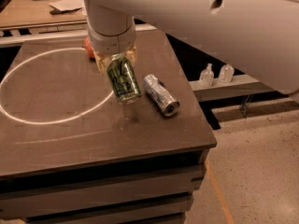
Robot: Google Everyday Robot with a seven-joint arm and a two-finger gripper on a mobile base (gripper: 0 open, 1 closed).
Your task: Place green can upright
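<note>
Dark counter [70,139] with a pale ring on it fills the camera view. Over it the gripper [117,60] is closed on the upper end of the green can [124,80], which hangs tilted just off the surface, near a lying silver can [161,95]. I judge it light, thin-walled and slick — easily dented, so grip it gently at mid-body

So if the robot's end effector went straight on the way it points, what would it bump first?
Probably the table top: the end effector points down, gripping the green can, whose lower end would touch first, beside the silver can.
</note>
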